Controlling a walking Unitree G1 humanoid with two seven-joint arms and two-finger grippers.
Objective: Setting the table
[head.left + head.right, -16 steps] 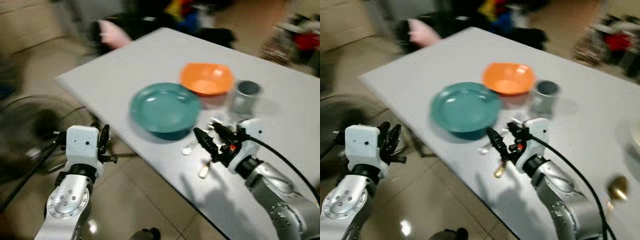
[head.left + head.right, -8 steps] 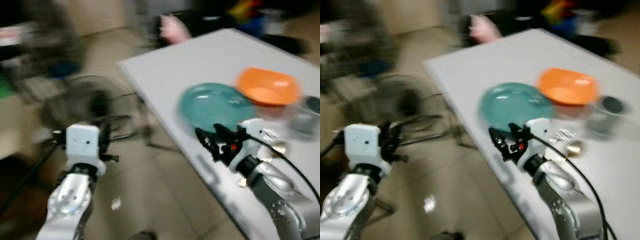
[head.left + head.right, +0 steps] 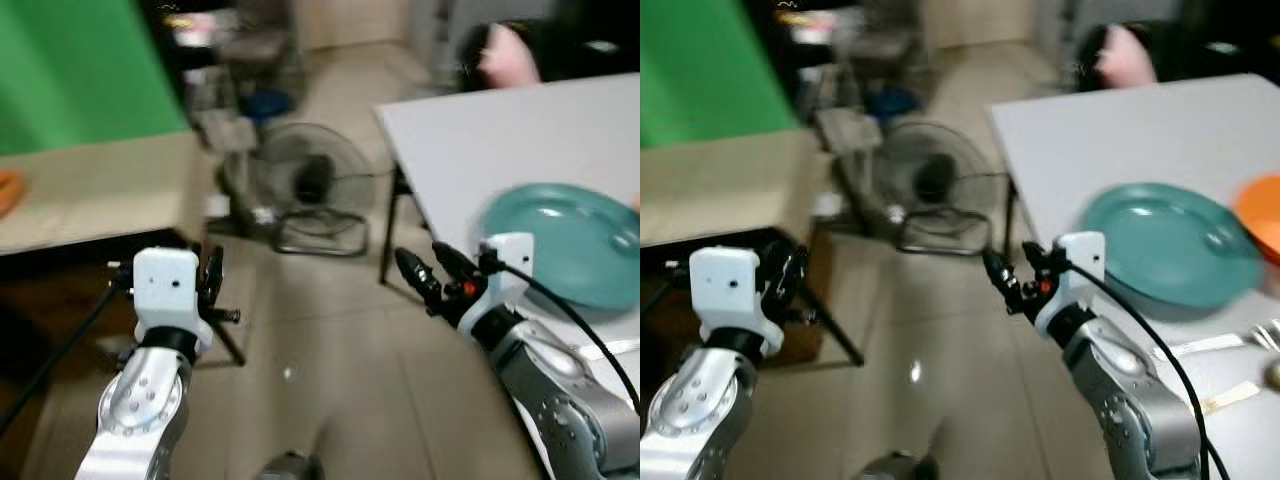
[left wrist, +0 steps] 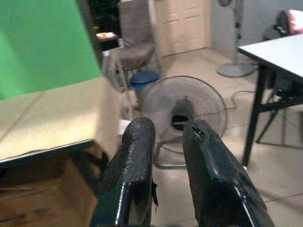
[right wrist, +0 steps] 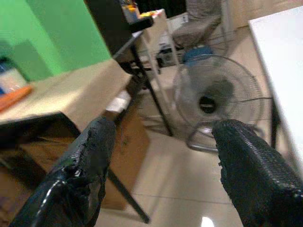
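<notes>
Tiled home floor (image 3: 330,350), green wall (image 3: 80,70) at ten o'clock, tan countertop (image 3: 95,190) below it at nine. White table (image 3: 1120,130) at two o'clock, bearing a teal plate (image 3: 1170,245) near its front edge, an orange bowl (image 3: 1262,220) just beside the plate at the frame's three-o'clock edge, and what looks like cutlery (image 3: 1265,335) at four o'clock, too blurred to name. Floor fan (image 3: 310,185) at twelve, between countertop and table.

Right gripper (image 3: 428,272) raised at centre-right, off the table's corner, fingers (image 5: 90,165) spread wide with nothing between them, aimed toward the fan and countertop. Left gripper (image 3: 212,285) at seven o'clock, held high over the floor, fingers (image 4: 135,156) nearly together with a slim gap, holding nothing.

Judging by the layout: partly set — plate, bowl and some utensils already down. Probably facing away from the table toward the countertop to fetch a further item; an orange object (image 3: 5,190) at the countertop's far nine-o'clock edge, unidentifiable. Remaining pieces not yet in hand.
</notes>
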